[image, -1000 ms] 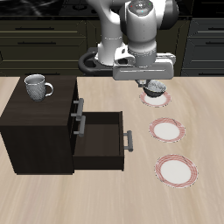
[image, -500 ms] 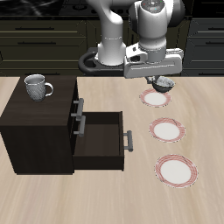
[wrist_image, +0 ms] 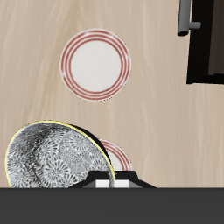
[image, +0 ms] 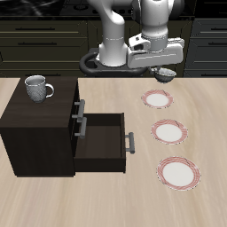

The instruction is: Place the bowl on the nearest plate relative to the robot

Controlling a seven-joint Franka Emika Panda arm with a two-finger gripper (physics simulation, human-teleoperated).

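My gripper (image: 165,70) is shut on the rim of the bowl (image: 166,74), a small grey-white bowl with a dark speckled inside, and holds it high in the air. Below it lies the plate (image: 160,99) nearest the robot's base, white with a pinkish-red striped rim. In the wrist view the bowl (wrist_image: 51,157) fills the foreground at the gripper (wrist_image: 109,182) and hides most of that plate (wrist_image: 119,156). The middle plate (wrist_image: 96,67) shows whole beyond it.
Two more identical plates (image: 169,132) (image: 179,172) lie in a row toward the table's front edge. A dark cabinet (image: 40,133) with an open drawer (image: 102,142) stands beside them, with a grey mug (image: 36,87) on top. The cabinet's edge shows in the wrist view (wrist_image: 206,39).
My gripper has lifted the bowl higher above the back plate and carried it a little farther back.
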